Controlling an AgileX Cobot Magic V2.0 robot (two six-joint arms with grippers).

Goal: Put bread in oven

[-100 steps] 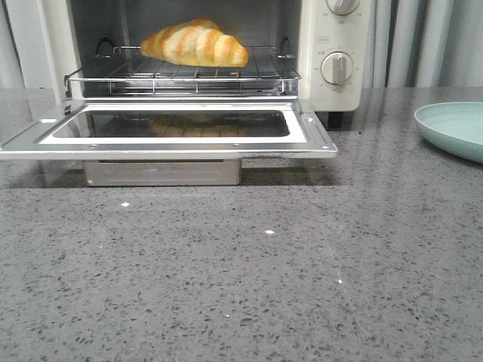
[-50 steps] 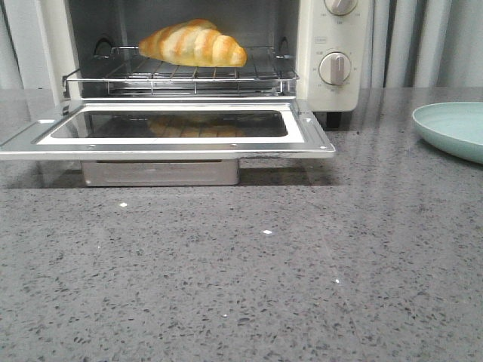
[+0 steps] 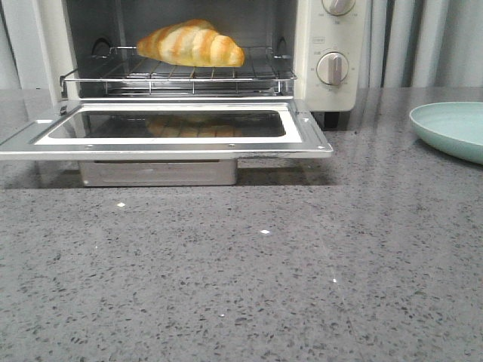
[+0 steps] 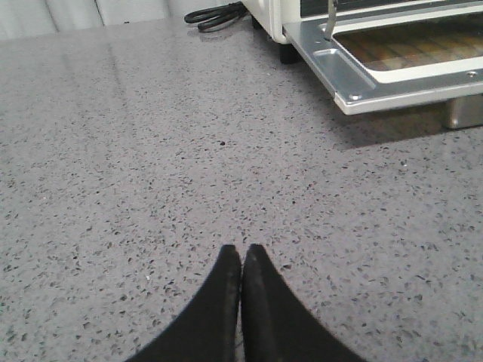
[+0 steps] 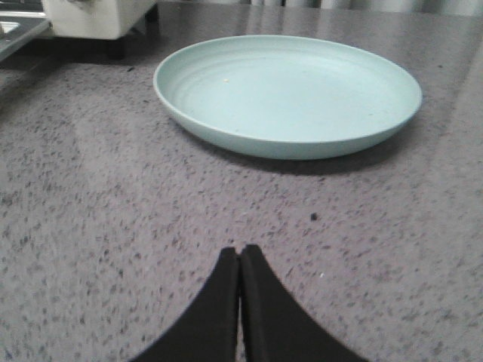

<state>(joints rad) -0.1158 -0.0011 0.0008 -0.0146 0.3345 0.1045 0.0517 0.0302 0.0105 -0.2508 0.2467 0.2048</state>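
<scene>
Bread location: the bread (image 3: 192,44) lies on the wire rack (image 3: 177,73) inside the oven (image 3: 332,53), at 12 o'clock from the lowered door (image 3: 162,128).
Bread handling: judged light, soft, easily crushed; grip gently across the thick middle, not the tapered ends.
Left gripper (image 4: 241,260): fingers together, empty, over the countertop (image 3: 241,271).
Right gripper (image 5: 239,260): fingers together, empty, plate (image 5: 287,90) at 12 o'clock.
Task status: judged incomplete; door not yet closed.

pale green plate (image 5: 287,94) on speckled grey countertop (image 3: 241,286), black cord (image 4: 215,15) behind
</scene>
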